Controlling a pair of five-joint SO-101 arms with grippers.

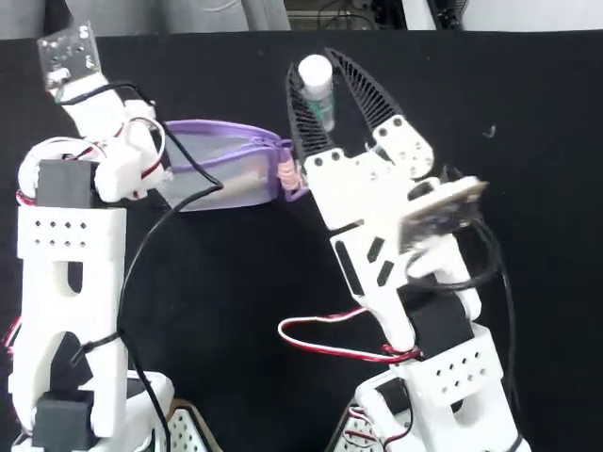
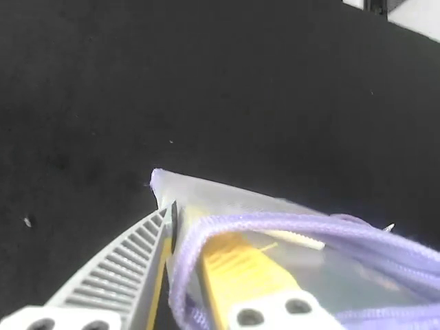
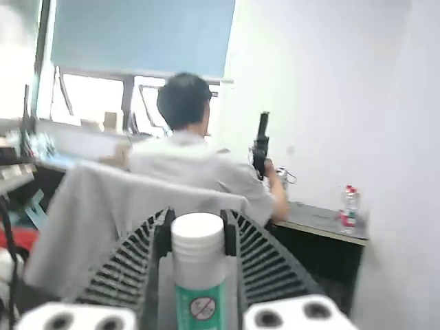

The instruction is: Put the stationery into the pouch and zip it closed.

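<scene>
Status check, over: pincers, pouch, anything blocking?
Left pincer shut on pouch edge. Right pincer holds white-capped bottle beside pouch end. Nothing between them.

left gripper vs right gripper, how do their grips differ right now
The left gripper pinches the thin edge of the purple-trimmed pouch; the right gripper holds a white-capped bottle. Left's jaws are nearly together; right's stand wider, either side of the bottle. Both are shut on something.
</scene>
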